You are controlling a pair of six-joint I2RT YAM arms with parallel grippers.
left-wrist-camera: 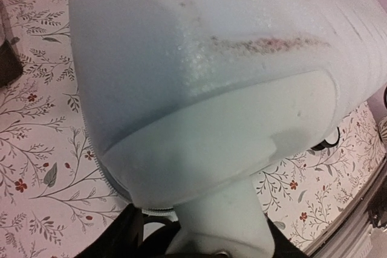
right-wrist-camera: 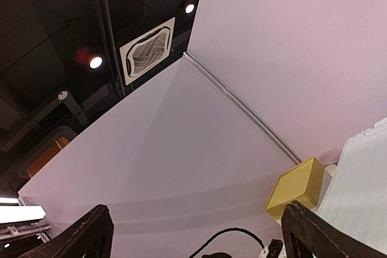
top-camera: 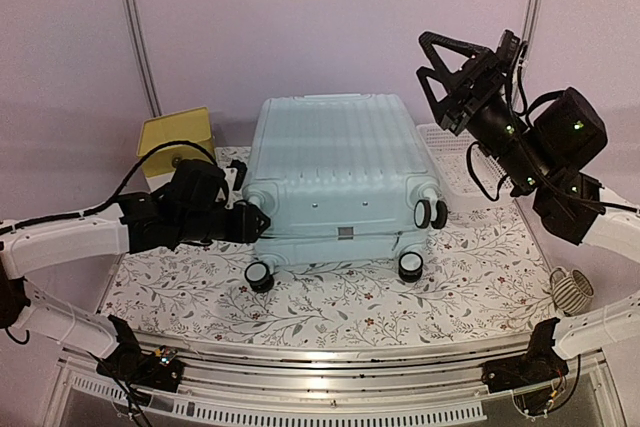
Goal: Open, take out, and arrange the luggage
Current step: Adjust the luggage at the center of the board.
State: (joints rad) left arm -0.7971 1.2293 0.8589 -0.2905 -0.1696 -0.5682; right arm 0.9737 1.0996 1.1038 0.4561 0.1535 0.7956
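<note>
Opening should start at the seam. The left gripper (top-camera: 256, 224), against the near-left corner of the luggage (top-camera: 335, 162), wants a sure purchase; its fingers are partly apart. The right gripper (top-camera: 455, 67), high off the right side, fingers spread, could brace. The luggage lies flat and shut on the table (top-camera: 480, 282), pale mint, ribbed, scuffed.

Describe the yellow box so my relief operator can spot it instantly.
Find the big mint-blue suitcase lying mid-table. Left of it, beyond the left arm, sits the yellow box. It is the only yellow item; the basket on the suitcase's other side is white lattice.
</note>
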